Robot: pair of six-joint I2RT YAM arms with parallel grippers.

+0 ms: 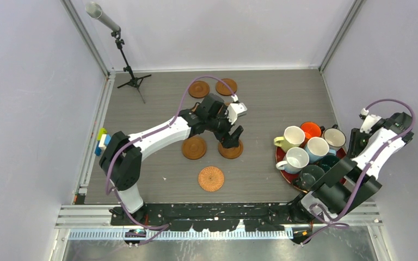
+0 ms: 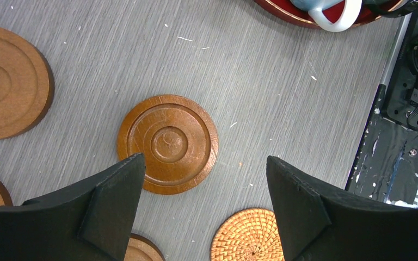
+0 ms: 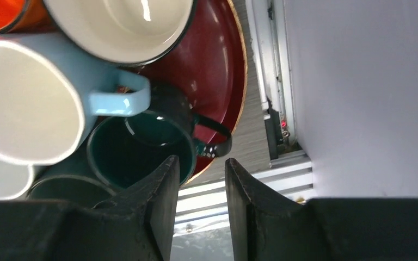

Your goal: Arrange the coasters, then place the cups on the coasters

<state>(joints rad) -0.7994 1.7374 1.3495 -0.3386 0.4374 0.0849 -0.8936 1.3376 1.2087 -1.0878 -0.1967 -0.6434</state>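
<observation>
Two wooden coasters [image 1: 198, 89] [image 1: 226, 86] lie at the back, with another [image 1: 194, 147] mid-table. My left gripper [image 1: 232, 137] [image 2: 205, 160] hangs open over a ringed wooden coaster [image 1: 231, 150] [image 2: 167, 143], holding nothing. The woven coaster [image 1: 211, 178] [image 2: 247, 235] lies nearer. The cups crowd the red tray [image 1: 279, 157] [image 3: 217, 65]: pale yellow [image 1: 293, 137], orange [image 1: 310, 129], cream [image 1: 334, 137], light blue [image 1: 317, 148] [image 3: 27, 98], white [image 1: 295, 159], grey-teal [image 1: 311, 175], dark green [image 1: 329, 161] [image 3: 136, 147]. My right gripper [image 1: 355, 142] [image 3: 201, 160] sits beside the dark green cup's handle [image 3: 212, 136], its jaws narrowly apart and empty.
A microphone stand [image 1: 125, 65] stands at the back left. Coloured blocks [image 1: 102, 140] sit on the table's left edge. The black rail [image 2: 408, 109] runs along the near edge. The right wall [image 3: 359, 81] is close to the right arm.
</observation>
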